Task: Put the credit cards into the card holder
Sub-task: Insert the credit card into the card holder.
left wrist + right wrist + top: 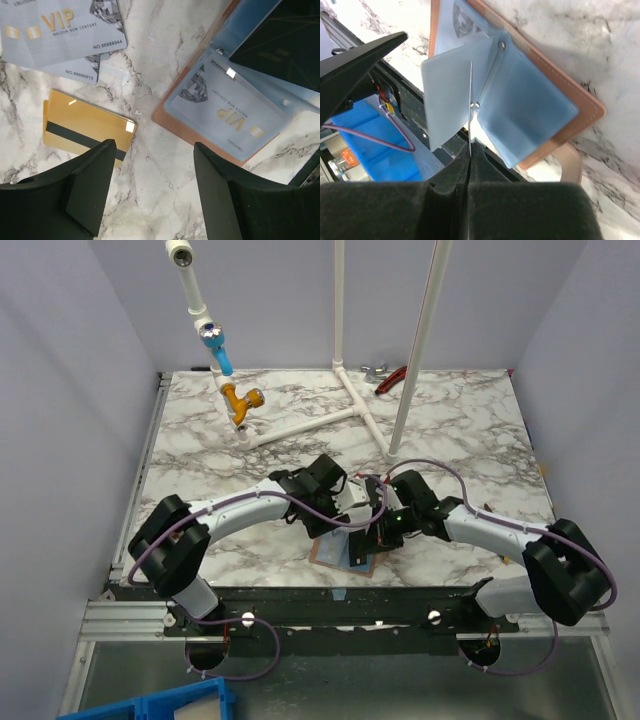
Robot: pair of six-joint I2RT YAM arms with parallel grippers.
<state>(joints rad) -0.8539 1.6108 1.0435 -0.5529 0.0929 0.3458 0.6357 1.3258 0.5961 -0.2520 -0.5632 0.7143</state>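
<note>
The card holder [182, 127] lies open on the marble, tan-brown with clear bluish sleeves; it also shows in the top view [330, 555] and the right wrist view [580, 100]. One sleeve holds a silvery-grey VIP card [235, 112]. My right gripper [470, 150] is shut on a thin card [470, 100] seen edge-on, standing between two sleeves. In the left wrist view it shows as a black card [285, 40]. My left gripper [155, 150] is open and empty above bare marble between the holder and a gold striped card [85, 127]. Two silvery-grey cards [65, 30] lie beyond it.
White pipe frames [345, 390] stand at the back with a blue and orange fitting [232, 380] and a red-handled tool [392, 378]. The black front rail [330, 602] runs just below the holder. A blue bin [160, 705] sits under the table's front left.
</note>
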